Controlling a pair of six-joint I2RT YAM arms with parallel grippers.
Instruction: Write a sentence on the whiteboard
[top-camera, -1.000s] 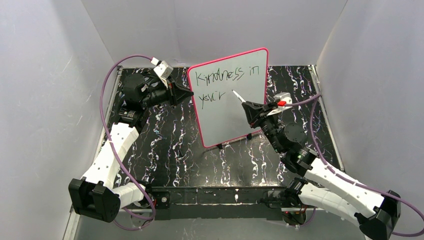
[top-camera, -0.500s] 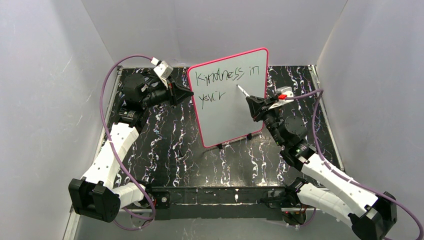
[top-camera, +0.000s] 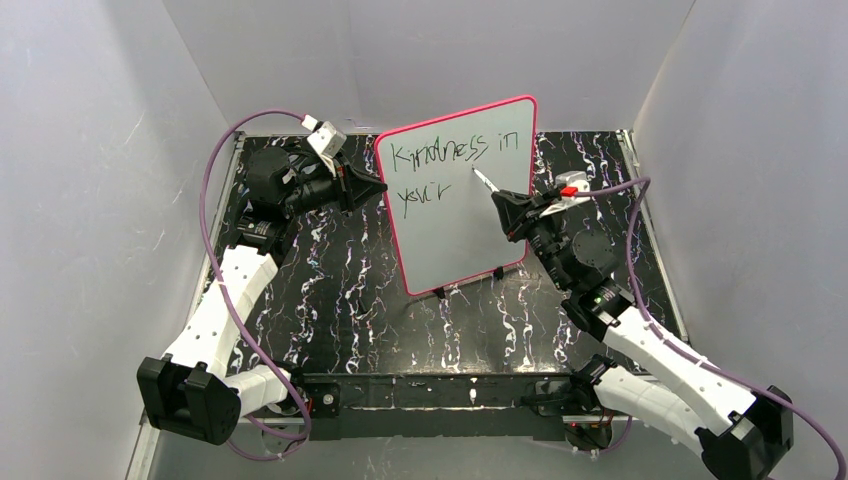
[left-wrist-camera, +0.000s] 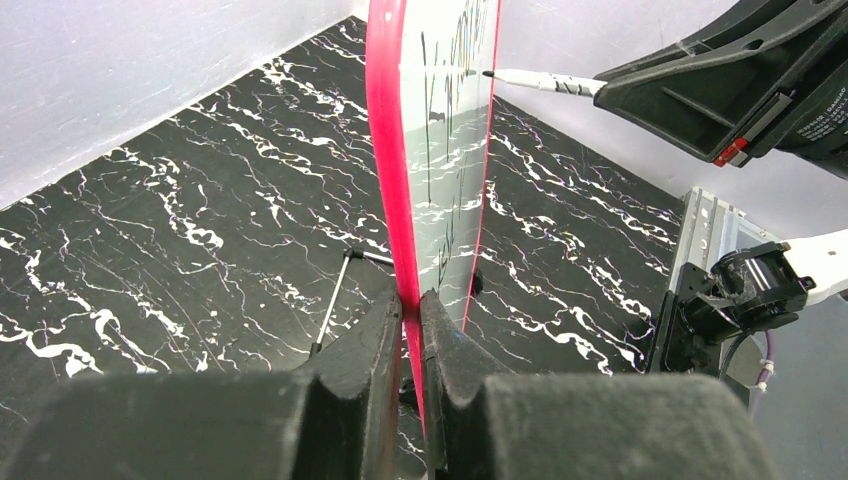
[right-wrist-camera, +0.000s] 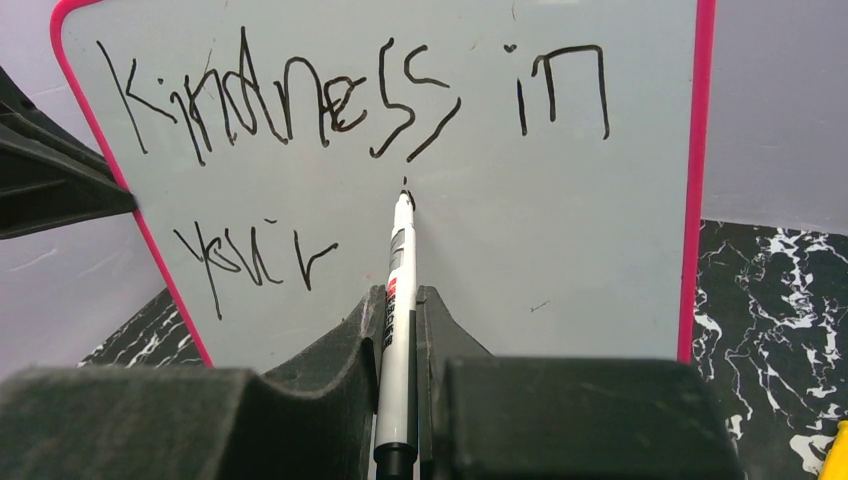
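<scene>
The black, white-veined marble-patterned table (top-camera: 350, 290) carries everything, with plain grey walls around it. Toward its back middle stands the large rectangular whiteboard (top-camera: 455, 235), glossy white with rounded corners, a thin pink-red frame and small black feet. Its long axis runs up and down and it leans back slightly. Its writing face is turned toward the near edge and my right arm.

My left end effector (left-wrist-camera: 412, 305) is clamped on the board's left edge, with one matte black finger on each side of the pink-red frame.

My right end effector (right-wrist-camera: 400, 300) is closed on a slim white-barrelled marker (right-wrist-camera: 402, 260) with a black tip. The marker's long axis points straight away from my wrist at the board face. Its tip sits just below the end of the first word and to the right of the second line. I cannot tell whether the tip touches the surface.

The sentence (right-wrist-camera: 330, 105) is thin dark handwriting. The top line reads "Kindness in", and the line beneath it, at the left, reads "your".
</scene>
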